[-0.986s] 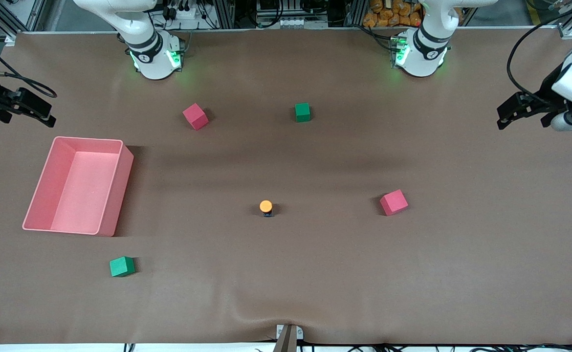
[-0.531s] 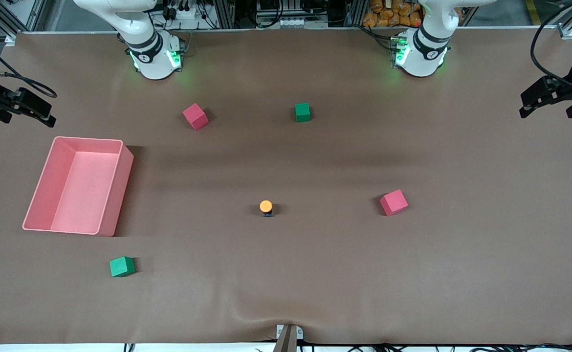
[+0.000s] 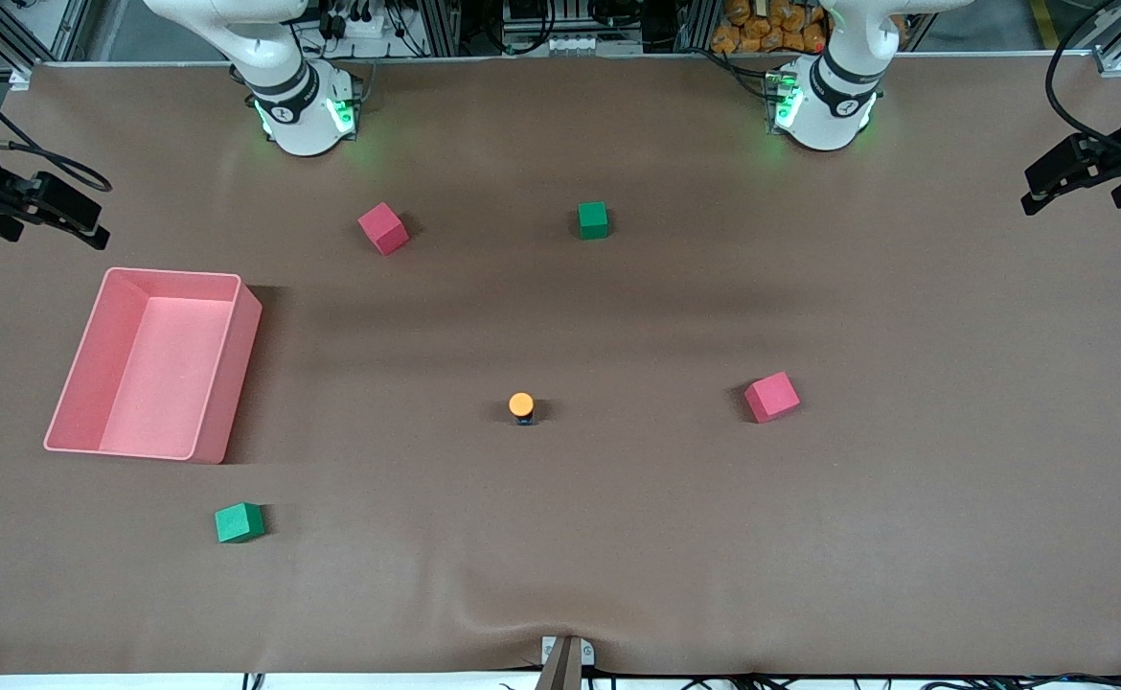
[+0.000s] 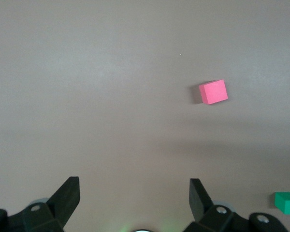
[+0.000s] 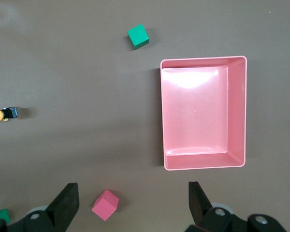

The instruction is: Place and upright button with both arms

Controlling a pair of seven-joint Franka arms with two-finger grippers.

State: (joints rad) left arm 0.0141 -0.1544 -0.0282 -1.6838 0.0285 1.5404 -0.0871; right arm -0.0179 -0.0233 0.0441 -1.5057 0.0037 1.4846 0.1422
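1. The left gripper (image 4: 131,195) hangs high over the table (image 3: 905,537) at the left arm's end, jaws spread wide with nothing between them; in its wrist view only bare table shows in the gap.
2. The right gripper (image 5: 130,200) hangs over the right arm's end of the table, above the edge by the pink bin (image 3: 81,383); its jaws are likewise wide apart and hold nothing.
3. The button (image 3: 521,407) stands alone near the table's middle, touched by neither gripper.
4. It is upright: the orange cap faces up, the dark body sits under it, long axis vertical.
5. A red cube (image 3: 771,397) lies beside it toward the left arm's end; a green cube (image 3: 239,522) lies nearer the front camera, toward the right arm's end.
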